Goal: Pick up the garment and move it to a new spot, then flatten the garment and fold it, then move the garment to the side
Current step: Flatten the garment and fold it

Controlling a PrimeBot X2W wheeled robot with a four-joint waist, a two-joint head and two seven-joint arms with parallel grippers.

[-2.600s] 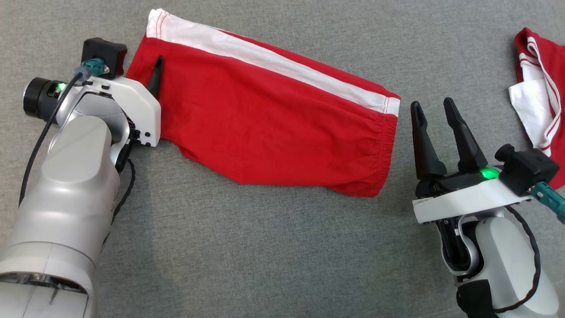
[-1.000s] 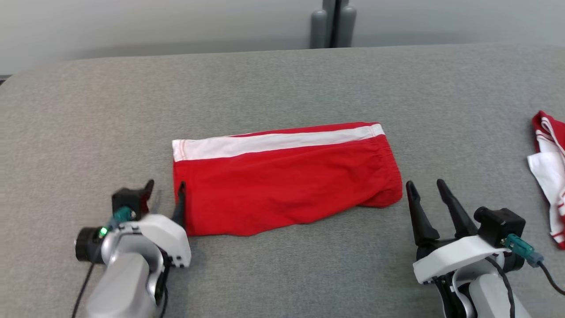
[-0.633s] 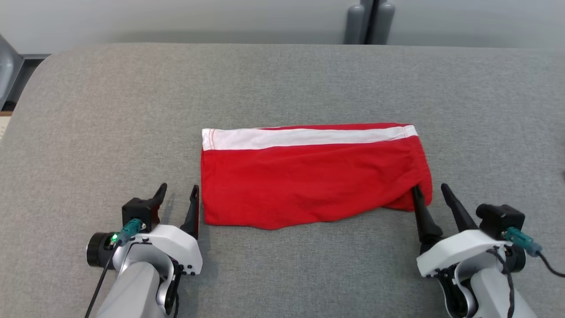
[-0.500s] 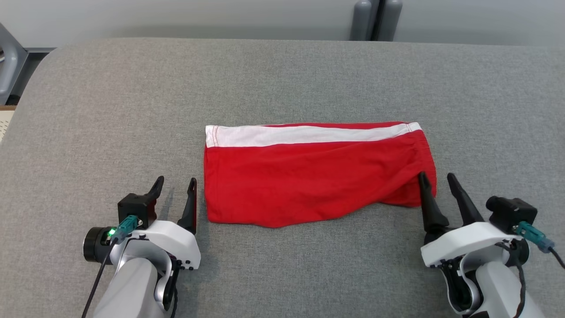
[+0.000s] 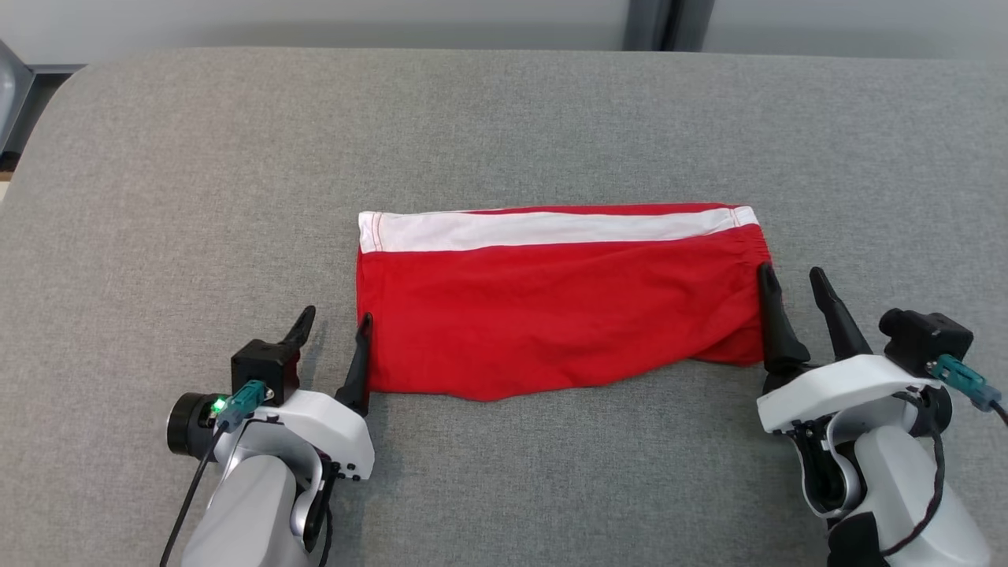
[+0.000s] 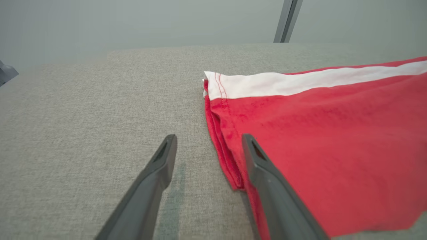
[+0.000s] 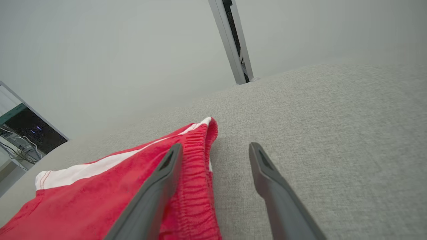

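Observation:
The garment (image 5: 551, 307), red shorts with a white side stripe, lies folded flat in the middle of the grey cloth surface (image 5: 504, 118). My left gripper (image 5: 336, 316) is open at its left hem; in the left wrist view the gripper (image 6: 208, 138) straddles that layered edge, one finger over the red cloth (image 6: 317, 133). My right gripper (image 5: 791, 272) is open at the elastic waistband end. In the right wrist view the gripper (image 7: 216, 146) has its left finger lying over the gathered waistband (image 7: 196, 160) and its right finger over bare surface.
A grey post (image 5: 665, 24) stands behind the surface's far edge against a pale wall. The surface's rounded left corner (image 5: 47, 87) is near a grey object. A dark screen (image 7: 26, 133) shows at the left in the right wrist view.
The head camera has lifted and swung, so the second red and white cloth at the right left the picture. Both open grippers have closed in on the garment's two ends.

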